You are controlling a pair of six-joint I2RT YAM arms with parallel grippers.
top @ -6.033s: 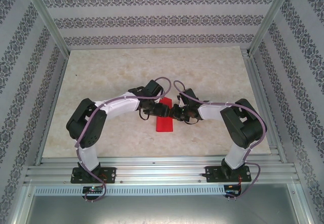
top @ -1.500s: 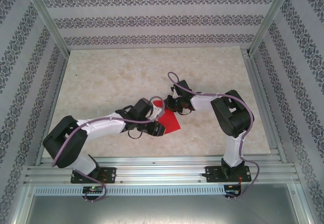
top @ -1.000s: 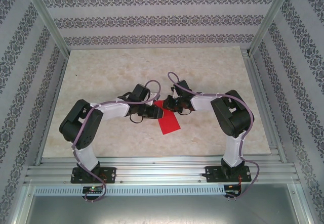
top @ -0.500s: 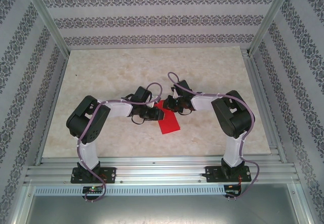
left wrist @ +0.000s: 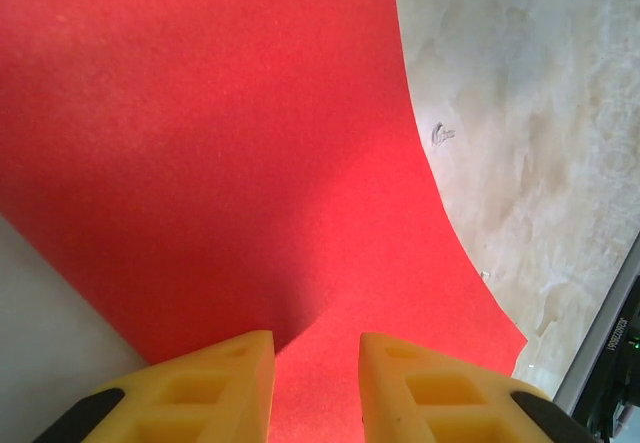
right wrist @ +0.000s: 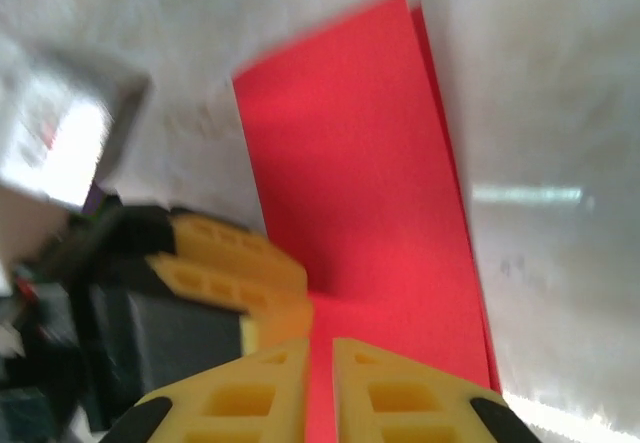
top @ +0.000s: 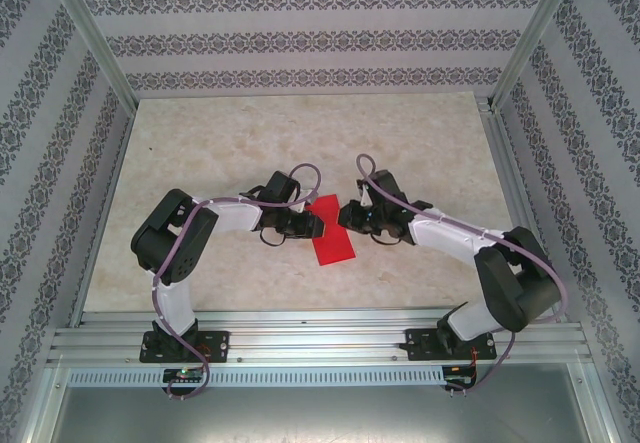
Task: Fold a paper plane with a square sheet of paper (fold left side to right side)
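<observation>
Where left hand [top: 316,225] faces right hand [top: 345,215] — one folded sheet [top: 332,243] lies

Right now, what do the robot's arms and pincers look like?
The left arm and right arm have white tube-like links between chunky black joints, with purple cables looping along them. The left pincer and right pincer have blocky yellow fingers with hollow square cut-outs.

R arm swung out: elbow now lower & further right; R gripper [top: 345,215] shifted off red sheet's [top: 332,242] far corner to its right edge.
</observation>
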